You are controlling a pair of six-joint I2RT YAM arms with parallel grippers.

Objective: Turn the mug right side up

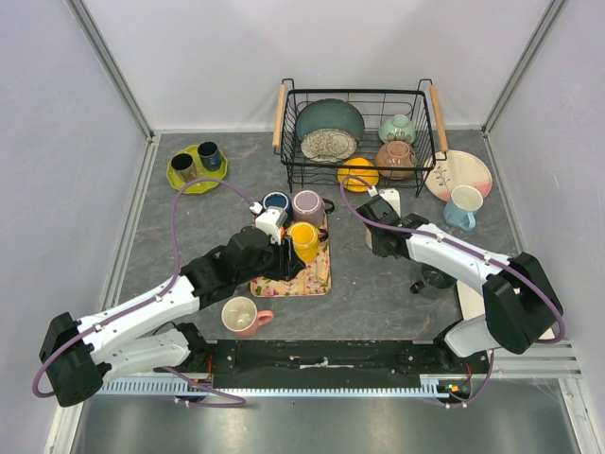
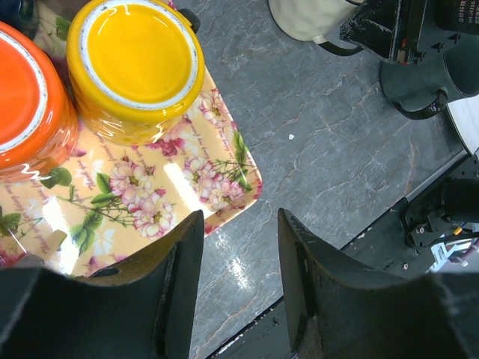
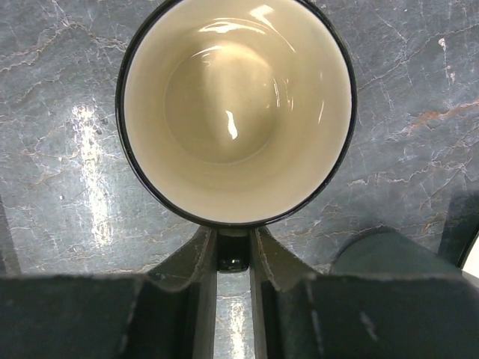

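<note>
A cream mug with a black rim fills the right wrist view, its open mouth facing the camera and the grey table behind it. My right gripper is shut on its black handle. From above, this mug sits in front of the rack, with the right gripper beside it. My left gripper is open and empty over the corner of the floral tray. A yellow mug and an orange mug stand upside down on that tray.
A black wire dish rack holding bowls stands at the back. Around it are a light blue mug, a pink-edged plate, a green plate with two cups, a pink mug and a dark mug.
</note>
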